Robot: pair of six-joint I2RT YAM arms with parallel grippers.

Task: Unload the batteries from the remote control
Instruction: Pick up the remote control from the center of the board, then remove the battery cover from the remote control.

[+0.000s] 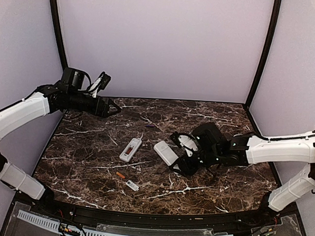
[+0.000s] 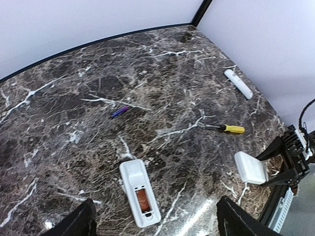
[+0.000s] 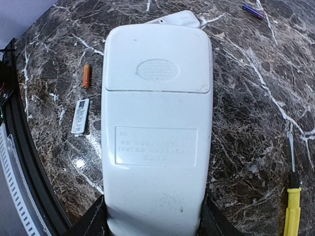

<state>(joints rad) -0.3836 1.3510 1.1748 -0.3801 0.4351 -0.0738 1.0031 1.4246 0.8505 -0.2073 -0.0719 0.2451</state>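
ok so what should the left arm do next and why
Probably lower the left gripper toward the open remote on the table. Its compartment is uncovered and one orange battery sits inside. The left jaws are open and empty, raised away from it, while the right gripper is shut on the larger remote, whose back looks closed.

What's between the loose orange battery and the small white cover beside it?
Nothing: bare marble separates battery and cover, clearest in the right wrist view.
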